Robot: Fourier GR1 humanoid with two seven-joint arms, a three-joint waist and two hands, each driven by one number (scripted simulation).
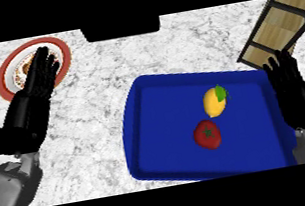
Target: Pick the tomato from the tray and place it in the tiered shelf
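A red tomato [208, 134] with a green stem lies on the blue tray [159, 124], just below a yellow lemon [215, 101]. The tiered shelf [278, 28], wooden with a black frame, stands at the upper right beyond the tray's far corner. My right hand [291, 89] is open, fingers straight and pointing up, over the tray's right rim, well to the right of the tomato. My left hand [32, 102] is open too, resting at the left with fingers up, its fingertips over a plate.
A red-rimmed plate [61, 52] with something on it sits at the upper left, partly hidden by my left hand. A dark block [121, 28] lies at the counter's far edge. Bare marble counter [92, 130] lies between my left hand and the tray.
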